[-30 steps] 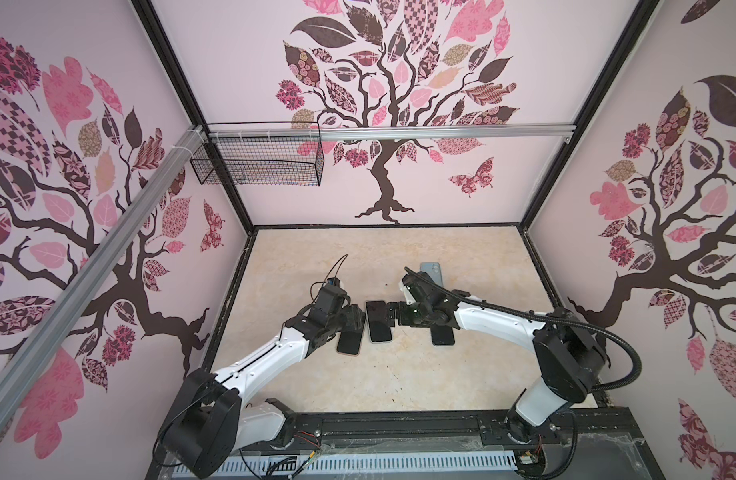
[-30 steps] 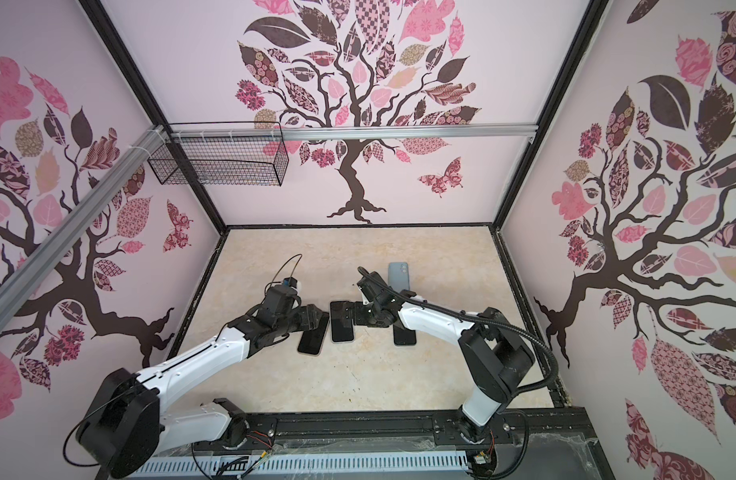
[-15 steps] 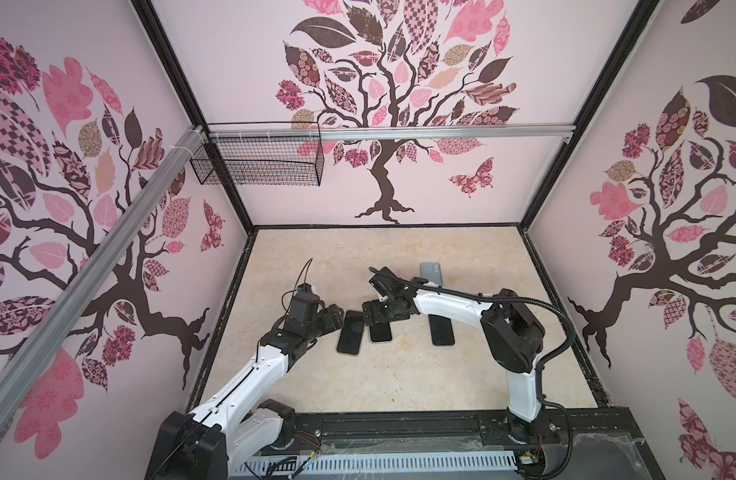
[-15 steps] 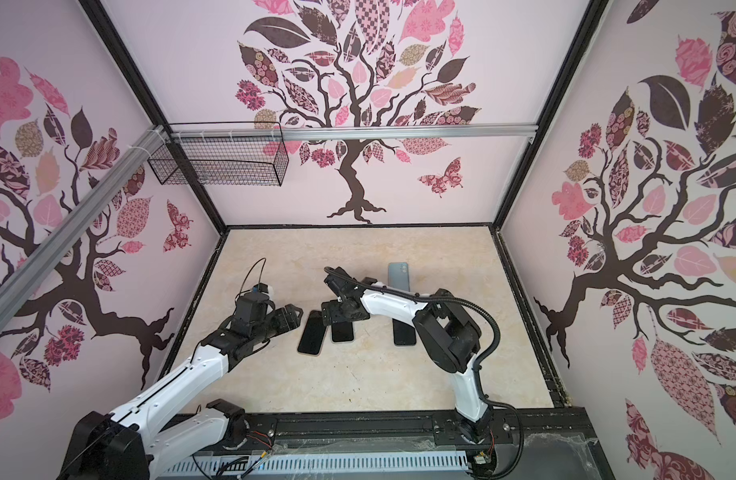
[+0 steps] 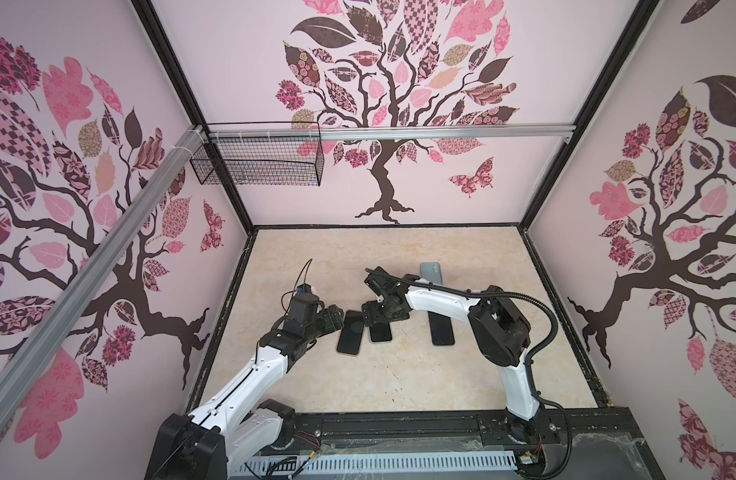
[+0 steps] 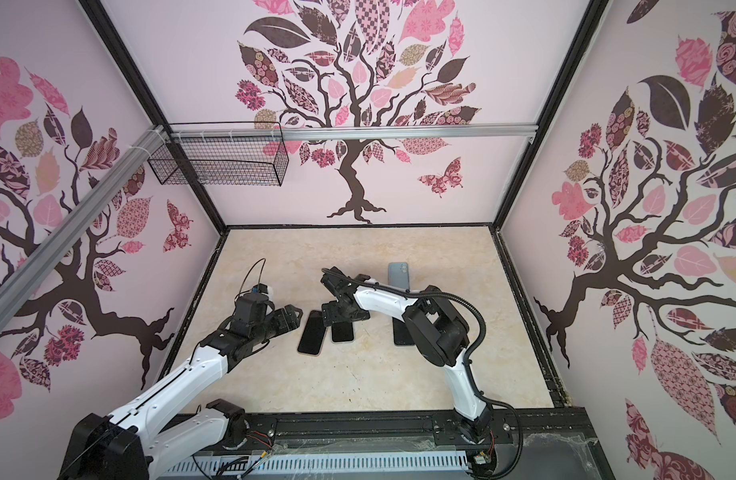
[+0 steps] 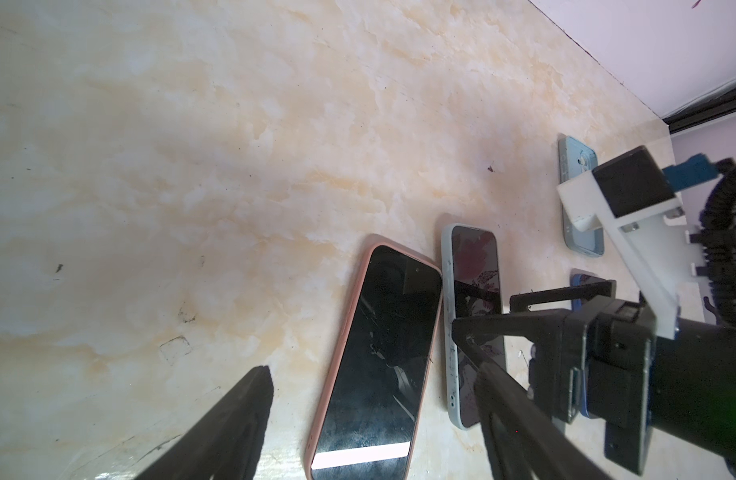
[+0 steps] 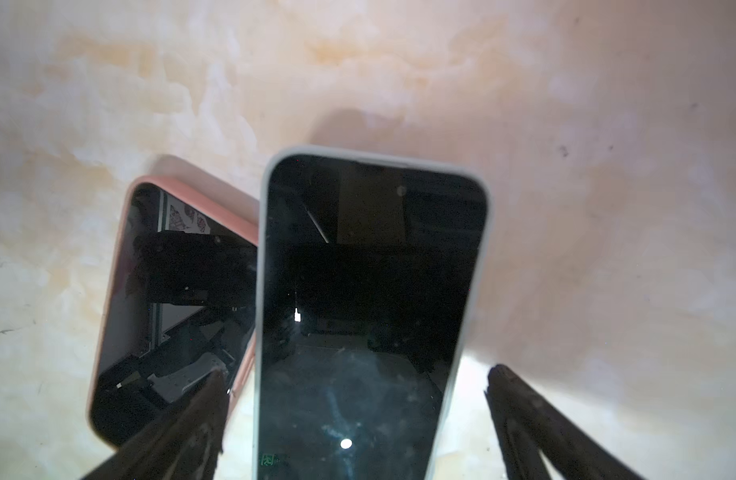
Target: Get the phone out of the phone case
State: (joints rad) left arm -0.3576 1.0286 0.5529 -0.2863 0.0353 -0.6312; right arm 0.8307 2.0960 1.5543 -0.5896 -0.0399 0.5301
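Two cased phones lie side by side, screens up, on the marble floor. One phone sits in a pink case (image 5: 350,337) (image 6: 312,332) (image 7: 379,353) (image 8: 171,299). To its right is a phone in a pale grey-green case (image 5: 381,333) (image 6: 343,332) (image 7: 474,307) (image 8: 370,311). My left gripper (image 5: 331,318) (image 6: 289,318) (image 7: 370,374) is open at the pink-cased phone's far left end and holds nothing. My right gripper (image 5: 379,311) (image 6: 337,316) (image 8: 358,380) hangs open over the pale-cased phone's far end, one finger on each side, apart from the case edges.
A dark blue phone (image 5: 441,328) (image 6: 403,332) lies to the right under the right arm. A light blue phone (image 5: 430,272) (image 7: 580,199) lies face down further back. A wire basket (image 5: 258,164) hangs on the back left wall.
My left gripper has pulled back leftward off the pink-cased phone and opened wider. My right gripper has swung left over the pale-cased phone, staying open.
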